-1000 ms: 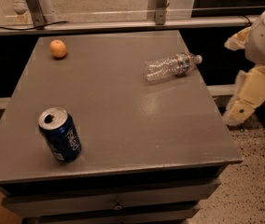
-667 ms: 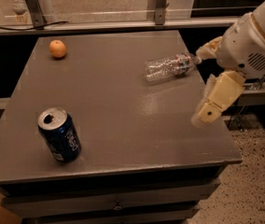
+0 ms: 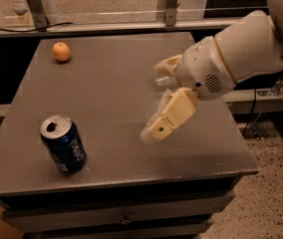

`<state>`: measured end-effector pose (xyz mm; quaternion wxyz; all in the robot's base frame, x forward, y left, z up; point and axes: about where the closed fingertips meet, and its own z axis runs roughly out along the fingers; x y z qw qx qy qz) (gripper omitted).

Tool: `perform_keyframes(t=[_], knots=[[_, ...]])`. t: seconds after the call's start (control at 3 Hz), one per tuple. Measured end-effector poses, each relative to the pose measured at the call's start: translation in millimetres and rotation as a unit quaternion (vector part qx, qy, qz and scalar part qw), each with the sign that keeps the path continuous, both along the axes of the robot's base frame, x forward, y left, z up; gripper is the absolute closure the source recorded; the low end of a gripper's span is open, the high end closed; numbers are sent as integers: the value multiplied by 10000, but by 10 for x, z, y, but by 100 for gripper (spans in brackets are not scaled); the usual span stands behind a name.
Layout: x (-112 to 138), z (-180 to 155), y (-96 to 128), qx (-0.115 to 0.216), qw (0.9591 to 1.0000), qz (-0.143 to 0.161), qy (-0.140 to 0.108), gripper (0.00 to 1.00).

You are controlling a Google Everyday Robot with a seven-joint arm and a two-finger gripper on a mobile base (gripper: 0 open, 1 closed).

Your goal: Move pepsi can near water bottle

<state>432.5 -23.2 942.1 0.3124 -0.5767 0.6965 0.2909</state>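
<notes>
The pepsi can [image 3: 65,144] is dark blue with a silver opened top. It stands upright near the front left of the grey table [image 3: 106,83]. The water bottle [image 3: 159,79] lies at the right side of the table, mostly hidden behind my arm, so only a clear end shows. My gripper [image 3: 154,101] is over the middle right of the table, in front of the bottle and well right of the can. Its cream fingers [image 3: 167,118] are spread apart and hold nothing.
An orange [image 3: 61,52] sits at the table's back left. A metal rail and posts [image 3: 170,4] run behind the table. The table's right edge drops to a speckled floor [image 3: 271,183]. Drawers are below the front edge.
My arm has swung in from the right edge over the table, toward the left and front, and now covers most of the bottle. The can and the orange have not moved.
</notes>
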Motion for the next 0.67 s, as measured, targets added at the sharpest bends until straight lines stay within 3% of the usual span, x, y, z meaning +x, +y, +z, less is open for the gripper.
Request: perform_keyframes(t=[0.33, 0.67], knots=[[-151, -97, 412, 418, 9984, 372, 3, 0], [-192, -99, 497, 477, 9977, 472, -12, 0]])
